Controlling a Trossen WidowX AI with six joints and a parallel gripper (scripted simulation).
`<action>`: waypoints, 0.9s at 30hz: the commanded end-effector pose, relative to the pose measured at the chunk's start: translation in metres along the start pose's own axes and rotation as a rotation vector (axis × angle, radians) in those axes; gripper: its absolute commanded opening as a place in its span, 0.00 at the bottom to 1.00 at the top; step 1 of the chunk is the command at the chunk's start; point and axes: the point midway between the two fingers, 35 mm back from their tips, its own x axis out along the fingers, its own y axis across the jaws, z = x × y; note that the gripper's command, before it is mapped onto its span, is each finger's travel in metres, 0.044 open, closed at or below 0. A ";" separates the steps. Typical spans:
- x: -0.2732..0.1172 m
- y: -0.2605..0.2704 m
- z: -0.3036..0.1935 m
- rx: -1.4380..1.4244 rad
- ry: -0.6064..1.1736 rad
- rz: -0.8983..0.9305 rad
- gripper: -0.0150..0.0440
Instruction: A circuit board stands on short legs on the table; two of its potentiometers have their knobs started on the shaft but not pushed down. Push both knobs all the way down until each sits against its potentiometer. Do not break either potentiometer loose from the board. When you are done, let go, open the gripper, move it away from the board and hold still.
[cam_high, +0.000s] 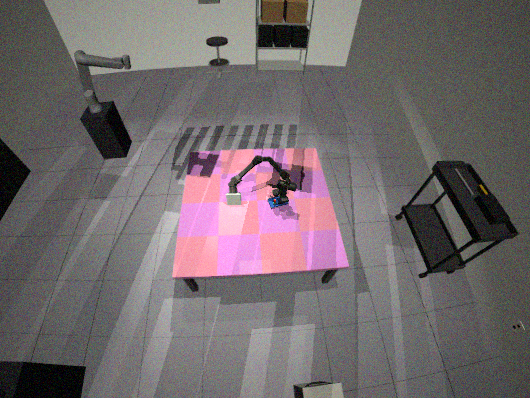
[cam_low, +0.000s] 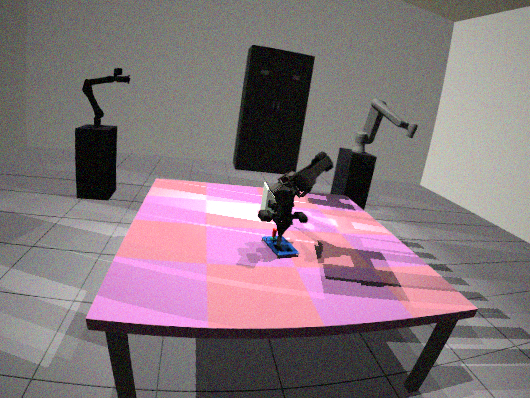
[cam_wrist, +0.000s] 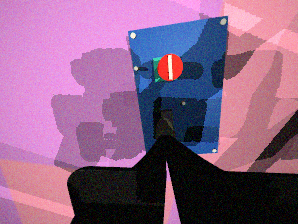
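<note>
Gripper (cam_high: 281, 199) (cam_low: 280, 236) (cam_wrist: 165, 139): pointing down over the near part of the blue circuit board (cam_high: 272, 203) (cam_low: 295, 252) (cam_wrist: 212, 107), as the wrist view has it. Fingertips directly above, or at, a dark knob (cam_wrist: 165, 124) at that end; contact cannot be told. Red knob (cam_low: 274, 233) (cam_wrist: 170, 67) beyond the tips, toward the far end of the board, apart from them.

Fingers: closed, tips together, nothing gripped between them.

Board: on the table (cam_high: 240, 255) (cam_low: 260, 295), rectangular, pale round spots at the visible corners. Red knob round from above, white line across its top, green part showing just beside it; in the exterior view it stands upright above the board. Dark knob partly hidden by the fingertips and in shadow; how far down it sits cannot be told.

Farther off: pale block (cam_high: 233, 199) at the arm's foot. Beyond the table, a tall dark cabinet (cam_low: 275, 110) and a grey arm (cam_high: 102, 61) (cam_low: 372, 122) on a dark pedestal.
</note>
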 end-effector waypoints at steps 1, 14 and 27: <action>0.020 -0.003 -0.002 -0.019 -0.022 -0.014 0.25; 0.021 -0.003 -0.002 -0.019 -0.022 -0.014 0.25; 0.006 -0.003 -0.002 -0.019 -0.022 -0.012 0.25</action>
